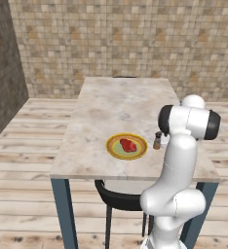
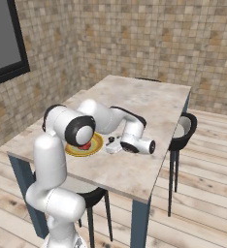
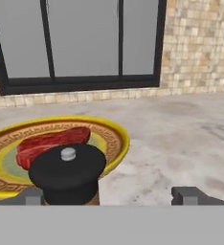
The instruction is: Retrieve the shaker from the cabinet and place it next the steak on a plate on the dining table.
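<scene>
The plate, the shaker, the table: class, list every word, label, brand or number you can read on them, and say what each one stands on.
None: no readable text anywhere.
plate: the rim carries a key-pattern border, not letters.
shaker: plain dark cap with a small grey knob.
dining table: marbled top, no label.

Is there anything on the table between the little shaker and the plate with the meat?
No. In the left base view the shaker stands just beside the plate, with bare tabletop between them.

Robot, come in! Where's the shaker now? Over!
End effector low over table, fingers apart. Shaker upright on table beside plate, steak on plate. Nothing in the way.
</scene>
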You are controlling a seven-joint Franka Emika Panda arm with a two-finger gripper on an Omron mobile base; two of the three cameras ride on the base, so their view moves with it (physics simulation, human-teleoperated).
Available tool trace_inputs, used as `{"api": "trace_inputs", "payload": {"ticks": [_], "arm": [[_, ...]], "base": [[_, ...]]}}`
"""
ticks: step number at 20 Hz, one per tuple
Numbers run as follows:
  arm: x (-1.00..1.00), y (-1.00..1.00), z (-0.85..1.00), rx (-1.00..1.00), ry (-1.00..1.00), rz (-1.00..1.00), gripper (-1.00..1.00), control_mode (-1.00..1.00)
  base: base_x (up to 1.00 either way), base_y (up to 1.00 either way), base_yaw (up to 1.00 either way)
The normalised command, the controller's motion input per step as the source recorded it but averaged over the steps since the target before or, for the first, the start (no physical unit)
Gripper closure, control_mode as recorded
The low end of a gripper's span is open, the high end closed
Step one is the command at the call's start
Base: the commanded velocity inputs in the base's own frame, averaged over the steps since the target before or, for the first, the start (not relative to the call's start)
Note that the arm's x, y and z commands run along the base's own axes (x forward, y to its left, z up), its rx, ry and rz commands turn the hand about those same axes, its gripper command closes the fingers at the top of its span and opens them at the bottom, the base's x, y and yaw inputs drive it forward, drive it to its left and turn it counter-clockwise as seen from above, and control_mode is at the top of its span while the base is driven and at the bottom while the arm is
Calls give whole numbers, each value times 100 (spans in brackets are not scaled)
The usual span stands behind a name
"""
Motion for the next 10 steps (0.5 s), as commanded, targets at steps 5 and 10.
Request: {"api": "trace_inputs", "payload": {"ticks": [5, 10], "arm": [[-12, 0, 20, 0, -5, 8, -100, -100], [-14, 0, 33, 0, -9, 11, -100, -100]], "base": [[0, 0, 0], [0, 0, 0]]}}
